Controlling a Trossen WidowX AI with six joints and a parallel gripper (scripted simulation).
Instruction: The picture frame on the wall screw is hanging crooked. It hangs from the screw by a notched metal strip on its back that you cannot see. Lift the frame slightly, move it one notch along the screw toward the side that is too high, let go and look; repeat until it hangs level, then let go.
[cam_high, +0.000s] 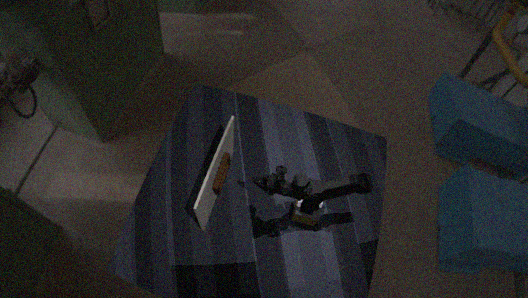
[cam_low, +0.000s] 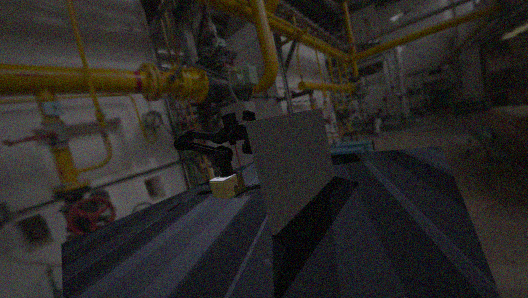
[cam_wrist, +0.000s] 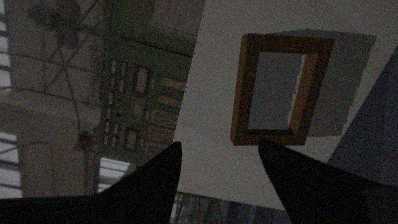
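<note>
The brown picture frame (cam_high: 221, 173) (cam_wrist: 241, 90) hangs on the pale panel (cam_high: 200, 212) (cam_wrist: 200, 165). The wrist view looks rolled, with the panel's upper edge at its left. There the frame is tilted against the panel's edges; its end at the image top sits nearer the panel's upper edge, so that end looks higher. My gripper (cam_high: 257, 182) (cam_low: 246, 131) (cam_wrist: 219, 146) is open and empty. It is in front of the panel with a gap. In the wrist view one fingertip lines up with the frame's lower image end. The screw and notched strip are hidden.
The panel (cam_low: 295, 165) stands upright on the striped table (cam_high: 300, 260) (cam_low: 410, 215) and hides the frame in the exterior view. The arm's base block (cam_low: 223, 186) is behind the panel there. Blue boxes (cam_high: 480, 215) are beyond the table. The scene is dark.
</note>
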